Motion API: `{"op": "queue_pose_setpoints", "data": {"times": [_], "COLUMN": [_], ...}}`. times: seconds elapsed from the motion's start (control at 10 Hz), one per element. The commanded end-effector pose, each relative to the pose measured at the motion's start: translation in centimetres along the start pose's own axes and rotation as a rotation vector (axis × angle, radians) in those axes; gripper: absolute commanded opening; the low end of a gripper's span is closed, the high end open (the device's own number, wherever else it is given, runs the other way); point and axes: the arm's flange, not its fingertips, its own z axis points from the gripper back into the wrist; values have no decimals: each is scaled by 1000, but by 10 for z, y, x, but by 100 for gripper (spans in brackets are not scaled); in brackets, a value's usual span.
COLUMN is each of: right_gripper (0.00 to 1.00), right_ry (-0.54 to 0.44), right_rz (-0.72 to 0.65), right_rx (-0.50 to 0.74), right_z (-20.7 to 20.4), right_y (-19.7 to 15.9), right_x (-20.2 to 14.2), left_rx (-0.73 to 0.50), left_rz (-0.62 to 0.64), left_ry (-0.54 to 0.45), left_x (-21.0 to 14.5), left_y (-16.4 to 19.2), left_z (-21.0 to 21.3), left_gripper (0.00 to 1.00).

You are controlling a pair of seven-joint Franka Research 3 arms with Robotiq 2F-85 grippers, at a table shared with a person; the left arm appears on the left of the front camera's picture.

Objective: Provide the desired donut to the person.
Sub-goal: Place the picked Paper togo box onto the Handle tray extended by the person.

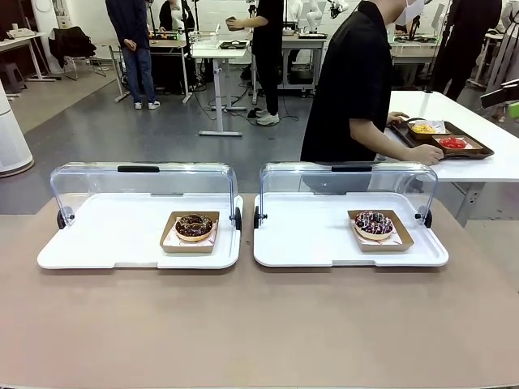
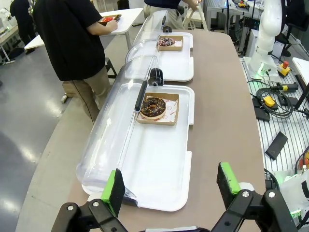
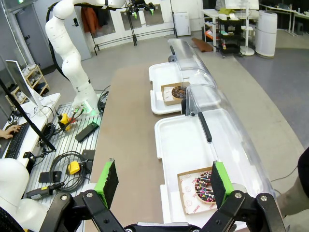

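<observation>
Two donuts sit in brown card trays on white display trays. The chocolate donut [image 1: 194,227] [image 2: 153,106] [image 3: 179,92] is on the left tray [image 1: 105,243]. On the right tray [image 1: 308,243] lies the donut with pale sprinkles [image 1: 374,224] [image 3: 206,187] [image 2: 166,42]. Both clear lids are rolled back. The person [image 1: 355,81] [image 2: 72,38], in a black top, stands behind the right tray, turned to a side table, hands on a dark brown tray [image 1: 466,151]. My left gripper [image 2: 171,182] hangs open out beyond the left tray's left end. High off to the right of the right tray, my right gripper [image 3: 163,181] is open too.
The open lids [image 1: 142,182] [image 1: 349,182] stand along the trays' far edges. The brown tabletop [image 1: 259,324] in front of the trays is bare. The side table [image 1: 503,162] at the far right carries the person's tray with yellow and red food. Cables lie beside the arm bases [image 2: 270,99].
</observation>
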Motion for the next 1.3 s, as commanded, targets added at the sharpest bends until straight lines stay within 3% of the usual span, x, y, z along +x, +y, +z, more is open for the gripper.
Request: {"op": "queue_pose_setpoints", "data": {"times": [0.0, 1.2], "right_gripper": [100, 100], "right_ry": [-2, -2], "right_rz": [0, 0], "right_rx": [2, 2], "right_z": [-1, -1], "right_y": [0, 0], "right_x": [-1, -1], "left_rx": [0, 0], "left_rz": [-2, -2], "left_ry": [-2, -2], "left_x": [1, 1], "left_y": [-2, -2], "left_z": [1, 1], "left_gripper": [100, 100]}}
